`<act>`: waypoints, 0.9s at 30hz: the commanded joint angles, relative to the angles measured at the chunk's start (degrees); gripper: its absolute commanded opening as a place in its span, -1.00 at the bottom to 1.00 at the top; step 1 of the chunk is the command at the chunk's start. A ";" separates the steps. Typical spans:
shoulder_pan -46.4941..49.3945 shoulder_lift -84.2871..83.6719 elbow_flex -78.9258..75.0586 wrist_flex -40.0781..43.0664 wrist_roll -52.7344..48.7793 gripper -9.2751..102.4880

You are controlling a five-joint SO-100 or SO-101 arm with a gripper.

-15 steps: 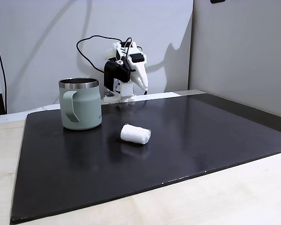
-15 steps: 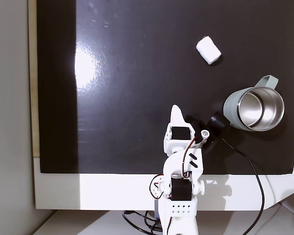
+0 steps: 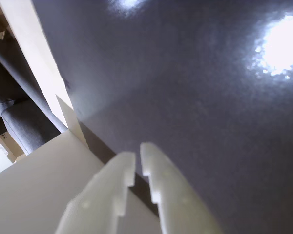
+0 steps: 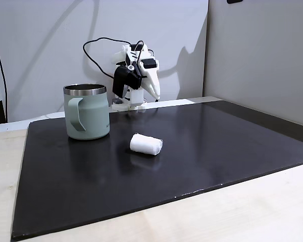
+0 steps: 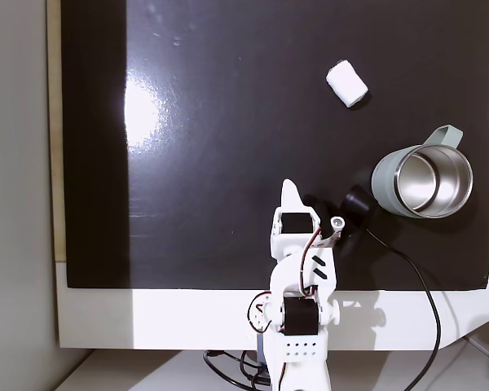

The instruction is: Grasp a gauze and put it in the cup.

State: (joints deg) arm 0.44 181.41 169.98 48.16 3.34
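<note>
The gauze (image 4: 146, 143) lies on its side on the black mat (image 4: 217, 141), right of the cup (image 4: 87, 111) — light, soft, squashy; pinch across its middle. Gripper (image 3: 137, 163) nearly closed, empty, far off.

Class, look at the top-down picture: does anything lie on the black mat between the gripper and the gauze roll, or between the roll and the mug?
Nothing visible does. Bare black mat separates the gripper from the gauze, and also the gauze from the mug. The mug stands upright, mouth open.
</note>
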 commanded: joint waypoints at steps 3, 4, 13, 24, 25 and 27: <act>1.67 -4.83 -11.60 3.52 -0.18 -0.83; 2.11 -7.03 -13.80 3.87 0.53 -0.83; 1.93 -30.06 -36.04 6.33 9.32 -0.83; 3.69 -58.62 -69.08 14.33 20.30 -0.83; 4.39 -60.91 -71.63 14.85 21.09 -0.83; 6.06 -66.01 -77.34 16.79 23.38 -0.81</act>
State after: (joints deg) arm 4.48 120.50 102.48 63.28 24.43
